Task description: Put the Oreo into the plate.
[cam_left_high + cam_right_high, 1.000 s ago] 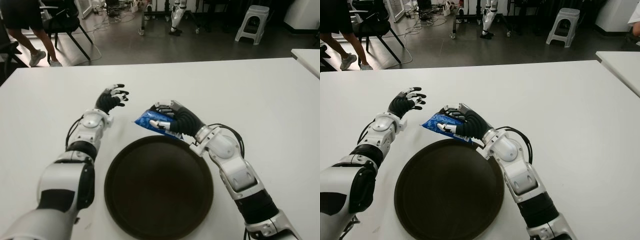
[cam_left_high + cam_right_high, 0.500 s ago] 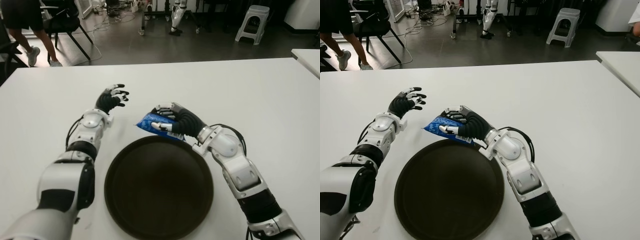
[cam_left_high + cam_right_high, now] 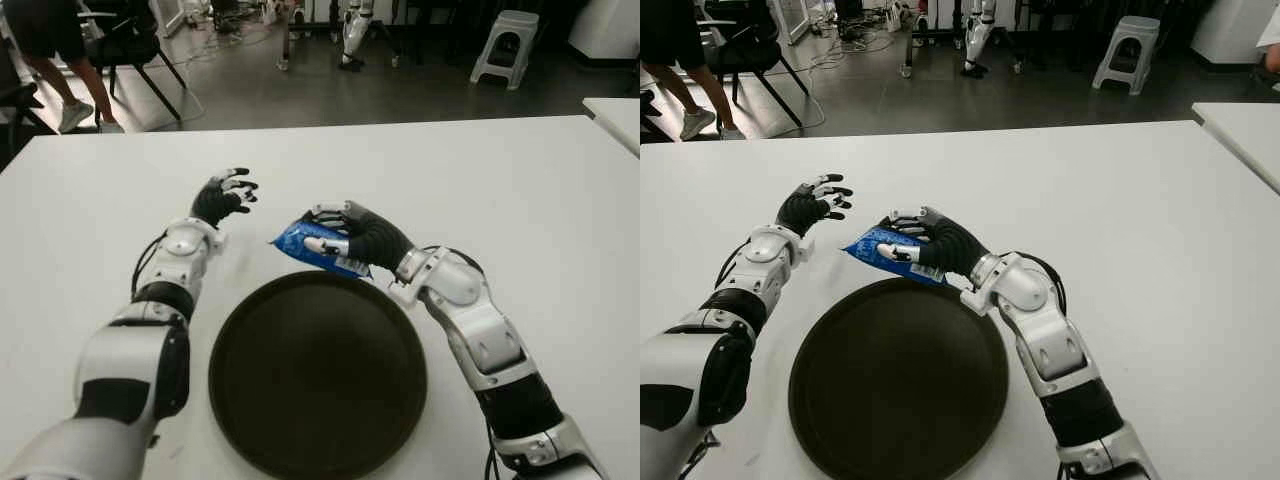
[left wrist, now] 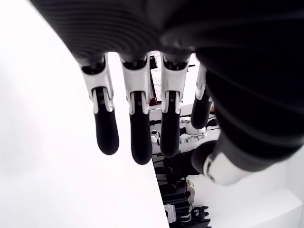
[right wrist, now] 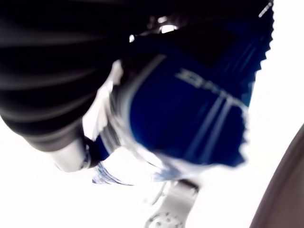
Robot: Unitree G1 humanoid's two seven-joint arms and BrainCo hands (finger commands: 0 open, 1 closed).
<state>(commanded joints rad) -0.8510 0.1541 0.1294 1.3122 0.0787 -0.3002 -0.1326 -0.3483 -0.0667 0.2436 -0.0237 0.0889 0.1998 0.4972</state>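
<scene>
My right hand (image 3: 335,238) is shut on a blue Oreo packet (image 3: 297,244), lifted just beyond the far rim of the round dark plate (image 3: 318,370). Up close in the right wrist view, the blue packet (image 5: 190,114) fills the palm, with the plate's edge (image 5: 285,190) showing beside it. Out to the left of the packet, my left hand (image 3: 225,194) hovers over the white table (image 3: 520,190) with relaxed fingers (image 4: 135,128) that hold nothing.
The plate lies near the table's front edge, between my two arms. Beyond the far edge are a black chair (image 3: 130,45), a white stool (image 3: 505,45) and a person's legs (image 3: 60,60). Another white table's corner (image 3: 615,115) shows at right.
My right hand has barely moved with the packet. The left hand has not moved.
</scene>
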